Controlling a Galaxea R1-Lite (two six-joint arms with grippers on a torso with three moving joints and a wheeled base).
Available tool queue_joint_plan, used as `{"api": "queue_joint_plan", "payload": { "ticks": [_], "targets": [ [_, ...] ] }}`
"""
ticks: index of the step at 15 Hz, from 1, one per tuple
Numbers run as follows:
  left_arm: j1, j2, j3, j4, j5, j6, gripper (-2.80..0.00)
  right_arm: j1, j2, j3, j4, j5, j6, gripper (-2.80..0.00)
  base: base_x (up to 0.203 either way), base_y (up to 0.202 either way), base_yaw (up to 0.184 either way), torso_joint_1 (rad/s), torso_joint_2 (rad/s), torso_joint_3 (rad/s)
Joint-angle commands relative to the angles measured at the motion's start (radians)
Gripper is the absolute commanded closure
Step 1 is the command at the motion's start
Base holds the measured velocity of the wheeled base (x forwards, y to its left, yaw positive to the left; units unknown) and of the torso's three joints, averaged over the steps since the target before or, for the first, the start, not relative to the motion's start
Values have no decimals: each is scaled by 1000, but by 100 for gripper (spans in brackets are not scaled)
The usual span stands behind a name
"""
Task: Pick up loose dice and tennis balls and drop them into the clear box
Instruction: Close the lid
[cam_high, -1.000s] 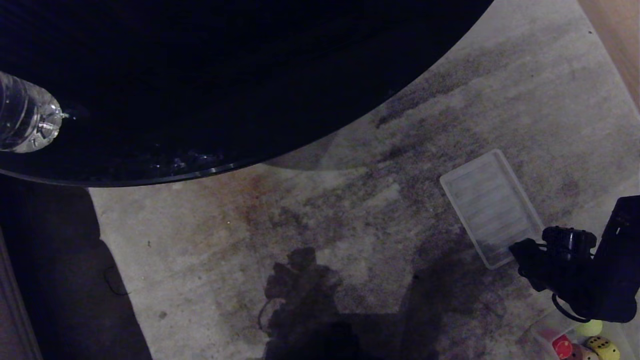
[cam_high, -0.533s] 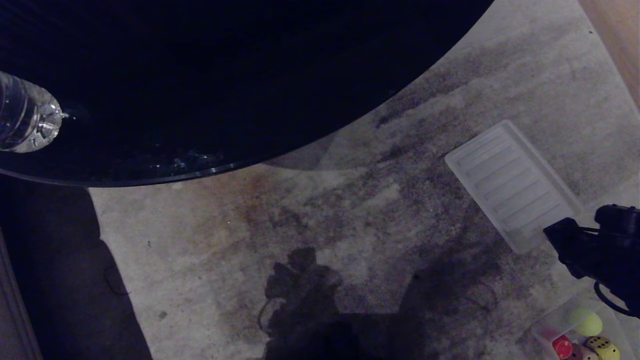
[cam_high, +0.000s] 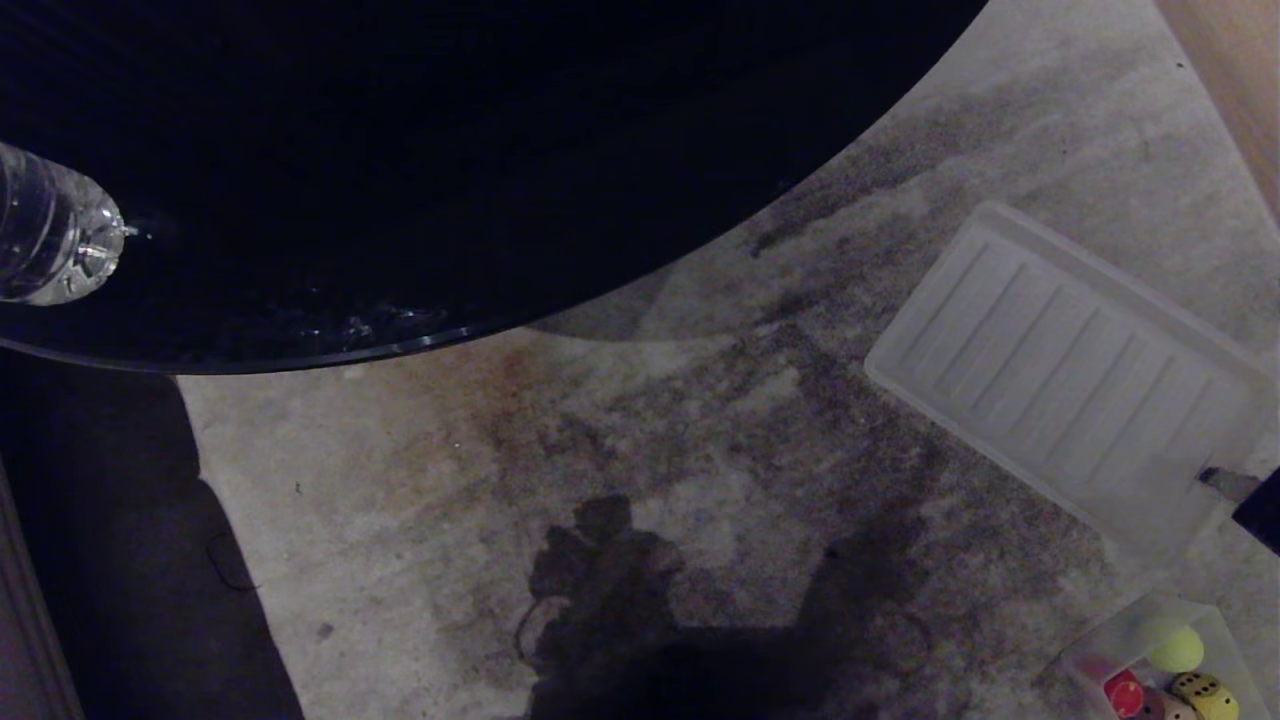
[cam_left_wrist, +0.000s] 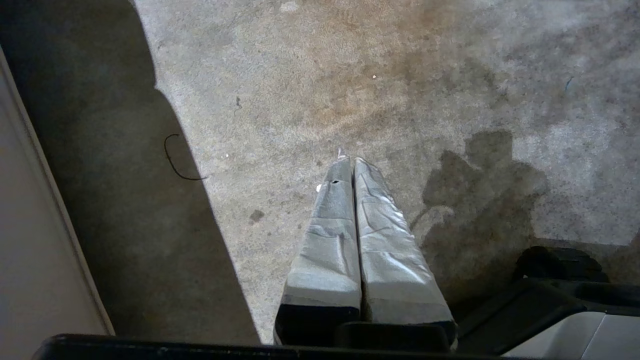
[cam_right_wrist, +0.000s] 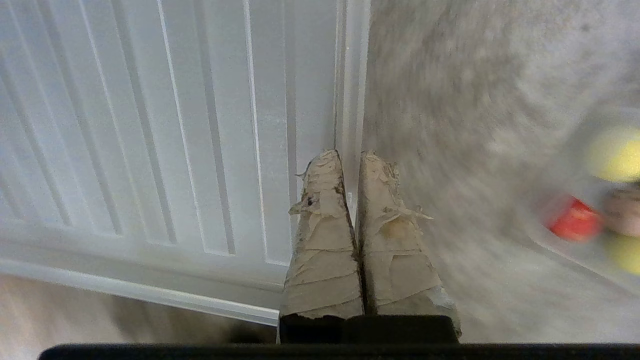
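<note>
Left end effector (cam_left_wrist: 349, 161) closed above stained carpet (cam_left_wrist: 410, 85).

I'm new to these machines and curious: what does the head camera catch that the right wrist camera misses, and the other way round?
Only the head view shows the dark round table, the plastic bottle on it, and a yellow die in the clear box. Only the right wrist view shows the right gripper shut on the ribbed panel's rim. Both show that panel, the stained carpet, the red die and a tennis ball.
</note>
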Motion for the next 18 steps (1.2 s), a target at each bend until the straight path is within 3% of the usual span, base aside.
{"api": "queue_joint_plan", "payload": {
  "ticks": [1, 5, 9, 10, 16, 18],
  "targets": [
    [0, 2, 2, 0, 1, 0, 0, 53, -341, 45, 260, 18, -134, 0, 0, 0, 0, 0, 0, 0],
    [0, 2, 2, 0, -1, 0, 0, 169, -665, 111, 594, 30, -322, 0, 0, 0, 0, 0, 0, 0],
    [0, 2, 2, 0, 1, 0, 0, 222, -904, 170, 778, -30, -379, 0, 0, 0, 0, 0, 0, 0],
    [0, 2, 2, 0, 0, 0, 0, 233, -928, 180, 781, -62, -383, 0, 0, 0, 0, 0, 0, 0],
    [0, 2, 2, 0, -1, 0, 0, 274, -1155, 180, 790, -63, -398, 0, 0, 0, 0, 0, 0, 0],
    [0, 2, 2, 0, -1, 0, 0, 275, -1154, 203, 802, -114, -412, 0, 0, 0, 0, 0, 0, 0]
  ]
}}
